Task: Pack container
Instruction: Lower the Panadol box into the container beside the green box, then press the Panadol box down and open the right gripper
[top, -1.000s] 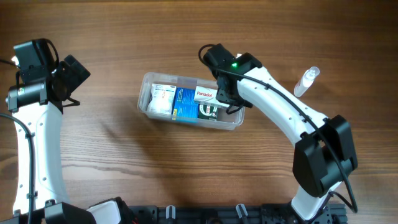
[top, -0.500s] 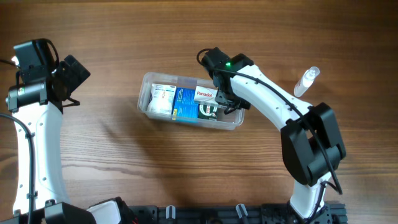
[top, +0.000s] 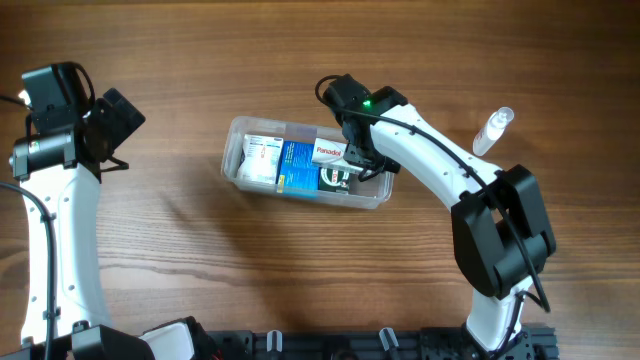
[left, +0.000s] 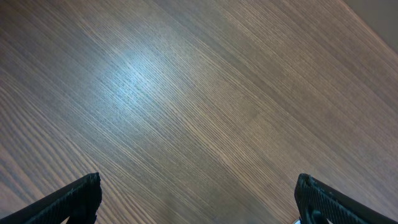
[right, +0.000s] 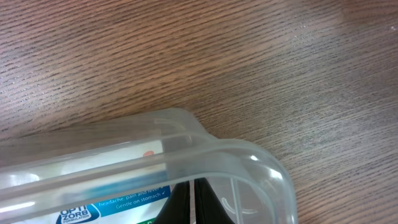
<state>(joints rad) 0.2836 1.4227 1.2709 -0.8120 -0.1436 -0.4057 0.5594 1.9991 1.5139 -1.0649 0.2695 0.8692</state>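
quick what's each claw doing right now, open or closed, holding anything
left claw: open, holding nothing
right claw: closed at the corner of the container, nothing seen between its tips

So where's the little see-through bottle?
In the overhead view, the small clear bottle lies on the table at its right side. It sits apart from the container, with the right arm between them.

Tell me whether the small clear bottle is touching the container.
Apart. The overhead view shows the bottle well to the right of the container, with bare table showing between them.
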